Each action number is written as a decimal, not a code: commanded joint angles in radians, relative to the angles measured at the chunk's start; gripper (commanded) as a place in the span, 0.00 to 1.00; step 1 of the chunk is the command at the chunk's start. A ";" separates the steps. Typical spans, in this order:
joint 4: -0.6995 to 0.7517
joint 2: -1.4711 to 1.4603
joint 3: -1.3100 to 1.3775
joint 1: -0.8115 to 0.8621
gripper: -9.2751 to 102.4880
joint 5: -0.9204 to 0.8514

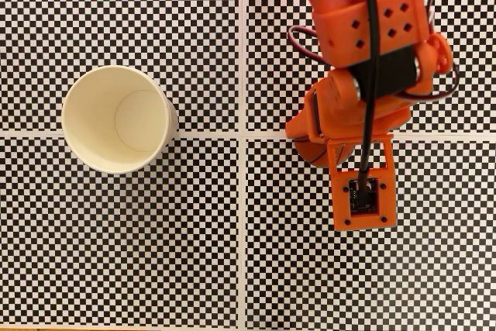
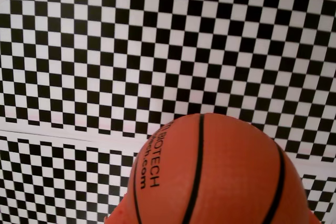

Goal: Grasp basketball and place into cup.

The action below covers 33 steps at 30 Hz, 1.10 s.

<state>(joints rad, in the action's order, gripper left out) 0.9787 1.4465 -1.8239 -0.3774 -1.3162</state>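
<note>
I am seeing the arm (image 1: pixel 364 75) sitting over the basketball (image 1: pixel 310 153) at right in the fixed view; the cup (image 1: pixel 118 118) is standing upright well apart at left. The ball is looming close in the wrist view. Whether the gripper is pinching it, I cannot tell.

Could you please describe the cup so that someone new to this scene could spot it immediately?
In the fixed view, look at the checkerboard surface, on the left half, away from the orange arm. The cup stands there upright and open: round, cream-white, plain inside, the one pale thing against the black-and-white squares.
</note>
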 commanded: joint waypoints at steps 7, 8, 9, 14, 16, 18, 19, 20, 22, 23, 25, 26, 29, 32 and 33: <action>-0.029 0.091 -0.015 0.008 0.28 0.003; -0.032 0.092 -0.015 0.008 0.28 0.008; -0.032 0.097 -0.015 0.011 0.27 0.011; -0.038 0.109 -0.015 0.018 0.28 0.000; -0.038 0.132 -0.020 0.021 0.28 -0.006; -0.031 0.173 -0.028 0.028 0.28 -0.012; -0.028 0.195 -0.034 0.029 0.28 -0.017; -0.028 0.218 -0.041 0.029 0.28 -0.023; -0.020 0.261 -0.054 0.031 0.28 -0.026; -0.020 0.284 -0.063 0.031 0.28 -0.028; -0.017 0.334 -0.080 0.032 0.28 -0.026; -0.017 0.360 -0.089 0.034 0.28 -0.021; -0.012 0.413 -0.097 0.038 0.29 -0.032; -0.008 0.454 -0.098 0.041 0.30 -0.043; -0.002 0.466 -0.094 0.043 0.30 -0.043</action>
<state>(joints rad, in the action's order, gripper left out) 0.9695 1.8530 -1.9297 -0.3467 -1.3514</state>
